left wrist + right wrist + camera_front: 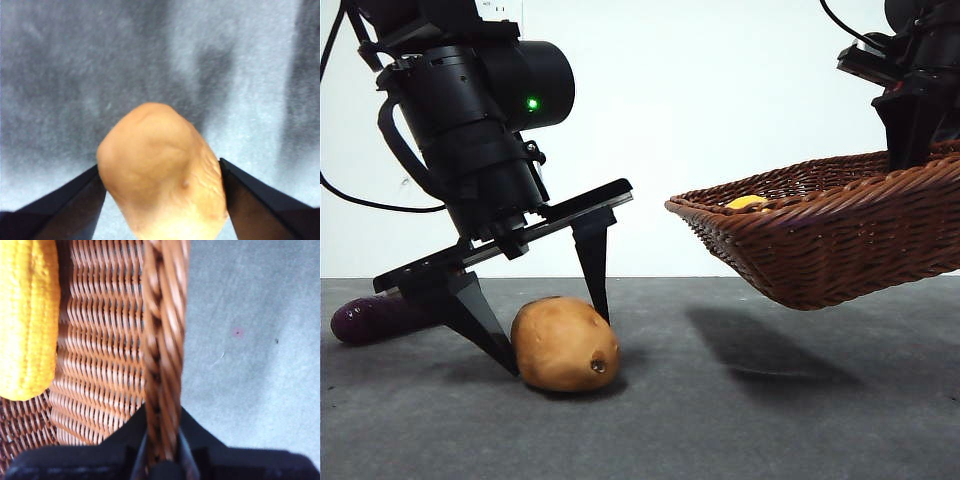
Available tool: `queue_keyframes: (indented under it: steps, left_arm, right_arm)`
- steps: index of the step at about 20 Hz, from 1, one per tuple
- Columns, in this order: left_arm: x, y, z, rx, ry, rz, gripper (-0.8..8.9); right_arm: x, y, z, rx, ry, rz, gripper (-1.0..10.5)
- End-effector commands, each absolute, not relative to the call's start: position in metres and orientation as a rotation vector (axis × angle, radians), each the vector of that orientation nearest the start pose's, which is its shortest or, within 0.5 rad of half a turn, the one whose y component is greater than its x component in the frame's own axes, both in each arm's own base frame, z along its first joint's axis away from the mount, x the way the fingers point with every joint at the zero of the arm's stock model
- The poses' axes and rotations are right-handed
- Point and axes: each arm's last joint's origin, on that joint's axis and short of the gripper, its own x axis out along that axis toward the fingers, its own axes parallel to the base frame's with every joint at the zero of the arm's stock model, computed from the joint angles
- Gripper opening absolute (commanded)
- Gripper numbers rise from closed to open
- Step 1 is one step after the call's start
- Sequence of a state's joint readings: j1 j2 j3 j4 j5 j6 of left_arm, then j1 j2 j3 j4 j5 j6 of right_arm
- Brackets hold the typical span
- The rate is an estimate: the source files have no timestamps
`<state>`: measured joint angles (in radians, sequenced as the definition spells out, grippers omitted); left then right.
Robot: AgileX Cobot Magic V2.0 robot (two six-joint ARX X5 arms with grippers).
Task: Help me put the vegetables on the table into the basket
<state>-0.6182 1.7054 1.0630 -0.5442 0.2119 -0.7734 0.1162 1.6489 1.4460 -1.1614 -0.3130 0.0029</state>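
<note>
The potato (pixel 565 344) lies on the grey surface (pixel 770 420), around the middle of its visible depth and toward the left side in the front view. It looks big, round and hard, with dull dry skin. I think it is heavy for its size and will not squash. Its round sides could roll or slip out, so the best place to hold it is across its fat middle.

The left end effector (pixel 552 340) is down around the potato. Its two black jaws are spread apart, one on each side. In the left wrist view they are right next to the skin, but I cannot tell if they press on it yet. The potato rests on the surface.

Behind the left arm, near the left edge, lies the purple eggplant (pixel 375 318). It is long and shiny, so it may be slippery.

On the right side, the basket (pixel 840 240) is up in the air, tipped, with its shadow below it. The right end effector (pixel 162 460) is squeezed tight on the braided rim and holds it up. The yellow vegetable (pixel 25 320) already sits inside the basket.
</note>
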Motion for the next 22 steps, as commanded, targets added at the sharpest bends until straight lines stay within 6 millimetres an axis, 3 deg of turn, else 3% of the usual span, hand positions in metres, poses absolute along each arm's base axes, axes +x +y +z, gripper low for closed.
queue_keyframes:
  steps: [1, 5, 9, 14, 22]
  left_arm:
    - [0.258, -0.192, 0.184, -0.390, 1.356, -0.266, -0.08]
    - [0.246, -0.198, 0.212, -0.329, 1.245, -0.420, -0.08]
    - [0.218, -0.202, 0.247, -0.215, 1.126, -0.553, -0.08]
    - [0.183, -0.206, 0.282, -0.122, 0.967, -0.679, -0.08]
    - [0.165, -0.229, 0.270, -0.014, 1.004, -0.765, 0.14]
  right_arm:
    - [0.309, 0.046, 0.281, 0.140, 1.371, 0.373, -0.1]
    - [0.309, 0.047, 0.281, 0.138, 1.371, 0.376, -0.1]
    - [0.307, 0.056, 0.280, 0.112, 1.378, 0.386, -0.1]
    - [0.302, 0.083, 0.281, 0.096, 1.390, 0.414, -0.1]
    - [0.284, 0.140, 0.281, 0.016, 1.388, 0.441, -0.1]
